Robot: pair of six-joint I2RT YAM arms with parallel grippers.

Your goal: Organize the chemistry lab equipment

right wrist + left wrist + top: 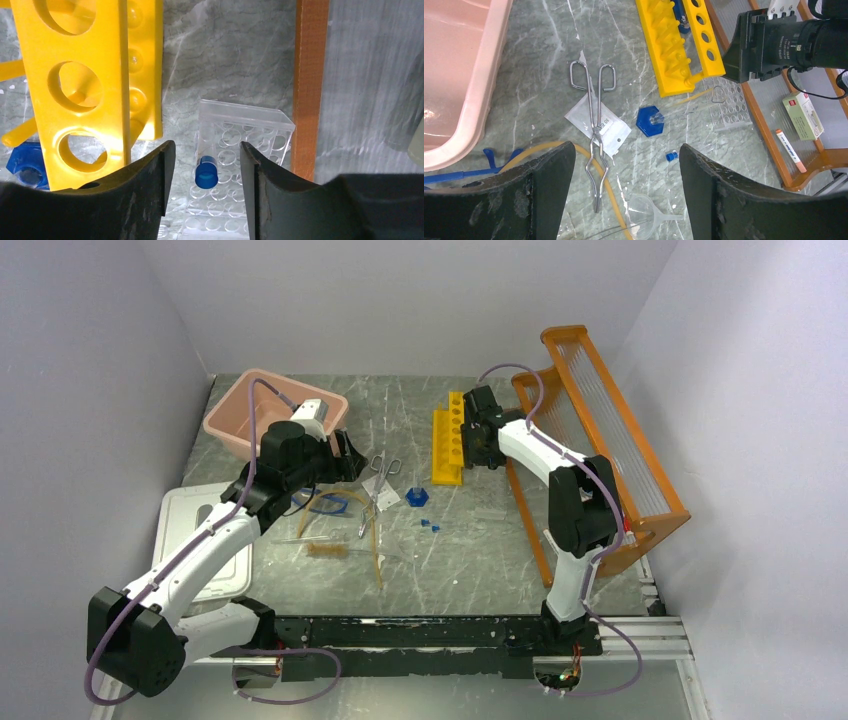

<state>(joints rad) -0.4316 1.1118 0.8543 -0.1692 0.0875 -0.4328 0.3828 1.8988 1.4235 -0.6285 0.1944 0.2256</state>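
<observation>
Blue cap (205, 172), amber tubing (613, 195), pink tub (232, 420), grey-veined table (460, 560).

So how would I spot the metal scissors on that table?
Start at the pink tub at the far left. Between it and the yellow rack lie the metal scissors, across a white packet. Nothing else nearby is steel with two loop handles.

Between the left gripper (626, 147) jaws: scissors (594, 127), bare bright metal, polished; white packet (616, 134) beneath, thin glossy film. Table (539, 75): grey marbled, dull, scratched.

Between the right gripper (207, 145) jaws: blue cap (206, 171), glossy plastic, in clear moulded plastic tray (250, 125). Left of the jaws: yellow rack (90, 60), smooth shiny plastic. Fingers (125, 200): matt black, scuffed.
</observation>
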